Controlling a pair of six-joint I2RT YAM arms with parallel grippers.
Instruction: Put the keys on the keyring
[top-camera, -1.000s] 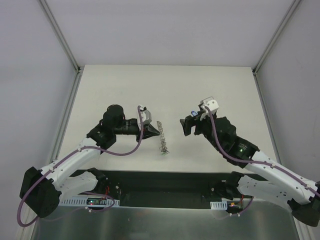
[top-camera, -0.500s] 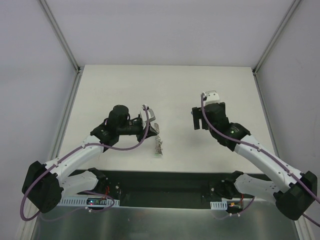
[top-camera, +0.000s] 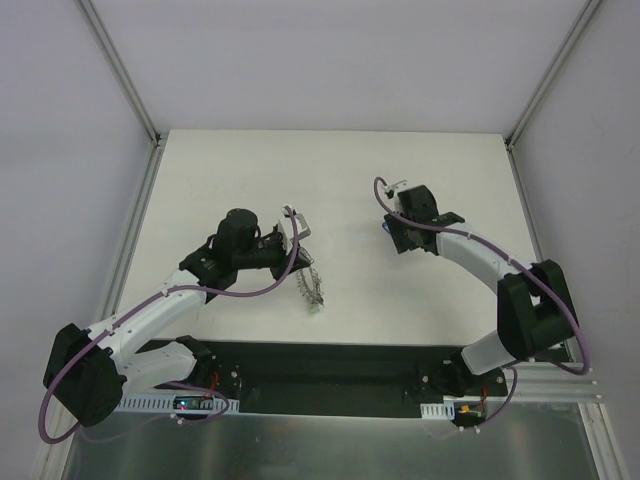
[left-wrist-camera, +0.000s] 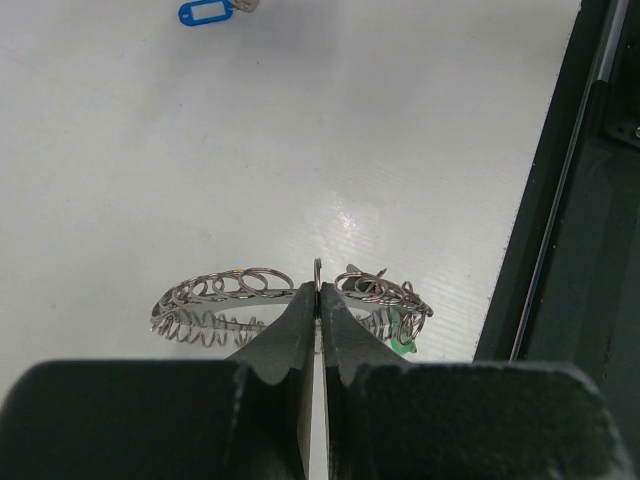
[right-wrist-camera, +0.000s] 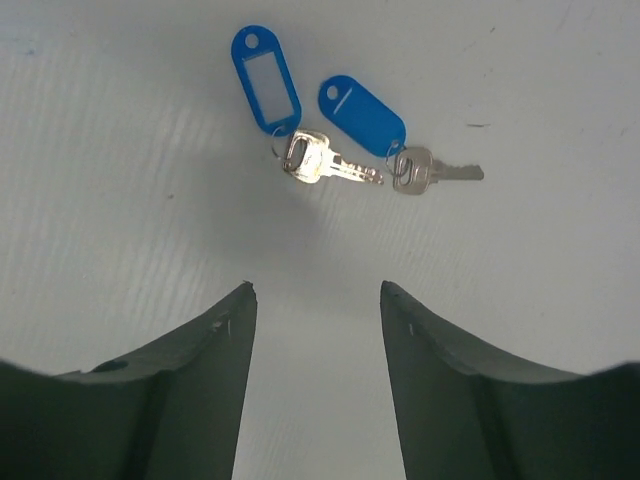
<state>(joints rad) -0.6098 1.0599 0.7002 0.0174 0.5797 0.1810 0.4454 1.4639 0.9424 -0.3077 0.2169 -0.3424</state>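
White surface (left-wrist-camera: 300, 120); left claw (left-wrist-camera: 318, 292) clenched on the keyring (left-wrist-camera: 215, 292), held ready for threading; right claw (right-wrist-camera: 317, 290), released, poised over blue-tagged keys (right-wrist-camera: 318, 160) for pickup.

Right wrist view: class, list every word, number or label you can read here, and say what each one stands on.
No text can be read in this view.
Left blue tag: pale label window, blank as far as it shows.
Right blue tag: plain blue with one short pale streak, no letters.
Keys: any stamping on the metal is too small to read.
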